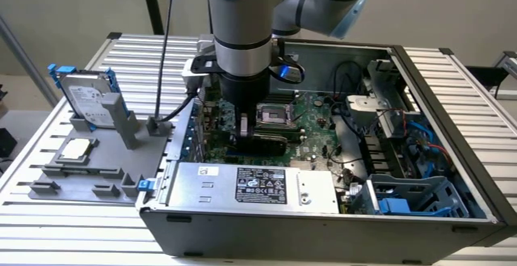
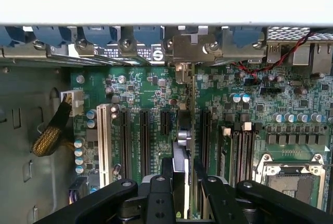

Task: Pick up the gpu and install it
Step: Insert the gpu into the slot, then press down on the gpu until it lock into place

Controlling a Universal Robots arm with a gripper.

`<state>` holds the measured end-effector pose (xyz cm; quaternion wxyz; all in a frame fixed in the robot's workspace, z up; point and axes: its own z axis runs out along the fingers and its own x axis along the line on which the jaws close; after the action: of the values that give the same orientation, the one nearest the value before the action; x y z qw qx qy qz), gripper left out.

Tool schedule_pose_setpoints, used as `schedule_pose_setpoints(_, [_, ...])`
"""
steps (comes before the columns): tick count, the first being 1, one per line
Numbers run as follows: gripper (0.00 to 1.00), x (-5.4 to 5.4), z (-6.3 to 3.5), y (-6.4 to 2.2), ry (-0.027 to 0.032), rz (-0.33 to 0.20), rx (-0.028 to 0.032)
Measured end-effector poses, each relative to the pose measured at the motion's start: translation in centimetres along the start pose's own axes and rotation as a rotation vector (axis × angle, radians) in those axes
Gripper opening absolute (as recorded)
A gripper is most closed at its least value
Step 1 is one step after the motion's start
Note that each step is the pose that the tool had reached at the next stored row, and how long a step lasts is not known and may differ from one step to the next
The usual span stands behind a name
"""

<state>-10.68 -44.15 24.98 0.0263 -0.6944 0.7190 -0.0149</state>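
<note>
**Seating the gpu among the slots**

Holding the gpu (image 2: 183,146) edge-on, the fingers (image 2: 156,193) stand partly closed on its top edge. Measured from the motherboard (image 2: 145,86): card upright over it, slot rows close either side, CPU socket (image 2: 294,182) rightward.

A plain beige wall (image 1: 72,5) fills the background from ten to twelve o'clock. A ribbed aluminium table (image 1: 48,217) spans the foreground. A black pole (image 1: 152,5) stands at eleven o'clock, with even, soft lighting throughout.
</note>
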Motion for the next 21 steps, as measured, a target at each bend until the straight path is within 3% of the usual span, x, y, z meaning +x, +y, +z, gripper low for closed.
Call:
schedule_pose_setpoints(13, [0.26, -0.04, 0.07, -0.08, -0.0017, -0.001, 0.0009])
schedule_pose_setpoints(15, [0.27, -0.07, 0.23, -0.21, -0.0042, -0.002, 0.0062])
schedule_pose_setpoints(17, [0.32, -0.02, 0.11, -0.18, -0.001, -0.003, 0.0043])
schedule_pose_setpoints(19, [0.45, -0.01, 0.08, -0.18, -0.0005, -0.002, 0.004])
schedule_pose_setpoints(20, [0.45, -0.01, 0.08, -0.18, -0.0005, -0.002, 0.004])
schedule_pose_setpoints(21, [0.52, -0.01, 0.08, -0.18, -0.0004, -0.002, 0.0039])
